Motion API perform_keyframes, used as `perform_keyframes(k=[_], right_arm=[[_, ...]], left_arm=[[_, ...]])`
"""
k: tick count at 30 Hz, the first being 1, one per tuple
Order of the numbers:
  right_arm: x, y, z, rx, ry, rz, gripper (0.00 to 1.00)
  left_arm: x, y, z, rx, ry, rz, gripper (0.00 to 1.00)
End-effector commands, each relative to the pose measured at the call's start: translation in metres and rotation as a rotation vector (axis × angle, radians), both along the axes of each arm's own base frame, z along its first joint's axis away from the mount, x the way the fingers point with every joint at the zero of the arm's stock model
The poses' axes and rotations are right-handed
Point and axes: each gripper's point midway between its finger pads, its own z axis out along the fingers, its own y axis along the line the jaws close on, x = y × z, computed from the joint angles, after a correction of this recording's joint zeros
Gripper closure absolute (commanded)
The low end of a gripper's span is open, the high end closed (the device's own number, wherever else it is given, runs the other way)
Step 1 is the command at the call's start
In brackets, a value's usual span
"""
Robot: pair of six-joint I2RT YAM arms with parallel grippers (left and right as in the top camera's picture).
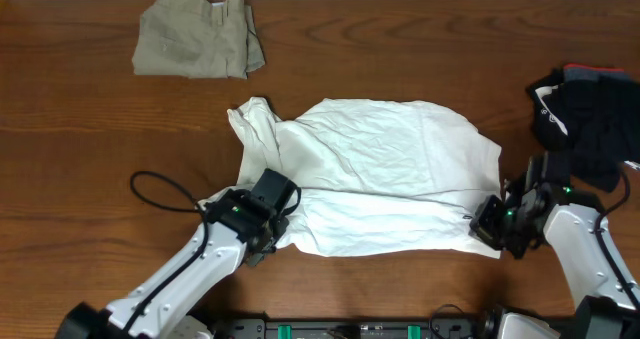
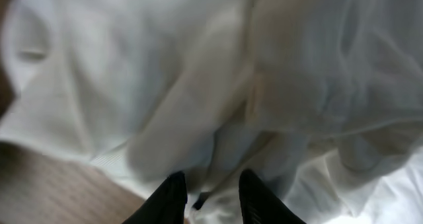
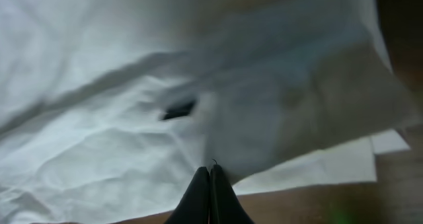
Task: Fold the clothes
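Take the white T-shirt (image 1: 380, 174) as your landmark. It lies crumpled across the middle of the dark wood-grain table (image 1: 80, 129). The cloth is soft, thin and creased, with one sleeve bunched up at its far left corner.

The only marking on it is a small dark patch (image 3: 178, 110), too blurred for you to read.

Your left gripper (image 2: 213, 187) sits at the shirt's near left edge. Its black fingers stand a little apart, with folds of white cloth and a ribbed band (image 2: 109, 161) right in front. You cannot tell whether any cloth is caught.

Your right gripper (image 3: 210, 174) is at the shirt's near right corner. Its fingers are pressed together against the hem, and a pinch is not clear.

Folded khaki trousers (image 1: 198, 46) lie well beyond the shirt's far left. A rumpled black bundle (image 1: 590, 124) sits just off its right side.
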Motion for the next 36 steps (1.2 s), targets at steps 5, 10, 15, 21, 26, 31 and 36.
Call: perform_keyframes(k=[5,10,15,21,26,31,36], right_arm=[[-0.016,-0.014,-0.015,-0.102,0.084,-0.093,0.99],[-0.021,-0.036,-0.018,-0.231,0.117,-0.148,0.96],[-0.016,-0.05,-0.018,-0.293,0.104,-0.197,0.91],[-0.009,-0.051,-0.018,-0.295,0.076,-0.202,0.91],[-0.009,-0.049,-0.018,-0.284,0.073,-0.201,0.92],[-0.006,-0.042,-0.018,-0.24,0.064,-0.199,0.99],[-0.003,-0.045,-0.018,-0.257,0.052,-0.198,0.96]], left_arm=[[-0.001,0.0,-0.016,0.023,0.039,-0.045,0.7],[0.0,0.002,-0.02,0.032,0.046,-0.056,0.7],[0.005,0.009,-0.02,0.032,0.046,-0.038,0.7],[0.008,0.014,-0.02,0.015,0.052,-0.051,0.7],[0.008,0.014,-0.02,0.016,0.051,-0.055,0.7],[0.008,0.013,-0.02,0.016,0.052,-0.055,0.7],[0.008,0.014,-0.02,0.018,0.052,-0.073,0.7]])
